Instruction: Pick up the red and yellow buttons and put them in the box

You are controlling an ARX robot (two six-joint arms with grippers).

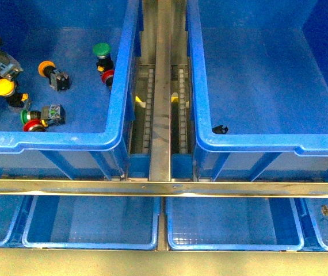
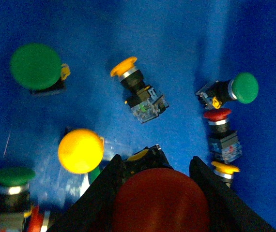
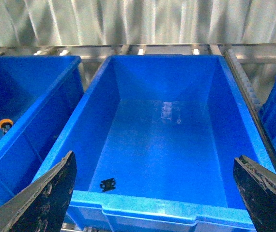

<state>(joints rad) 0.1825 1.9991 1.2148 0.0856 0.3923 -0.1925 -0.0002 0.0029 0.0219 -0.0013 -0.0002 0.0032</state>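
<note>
The left hand clamps a red button, apparently to carry it across, while the right hand hangs wide open above the box.

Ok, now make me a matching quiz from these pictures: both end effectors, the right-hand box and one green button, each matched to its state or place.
Column one:
1. left end effector
2. right end effector
3. right-hand box
4. green button nearest the right wall of the left bin

Column two:
A. open, nothing between its fingers
B. right beside a red-capped button
C. closed on a red button
D. a small black piece lies in it by the front wall

Pairs: 1-C, 2-A, 3-D, 4-B
</note>
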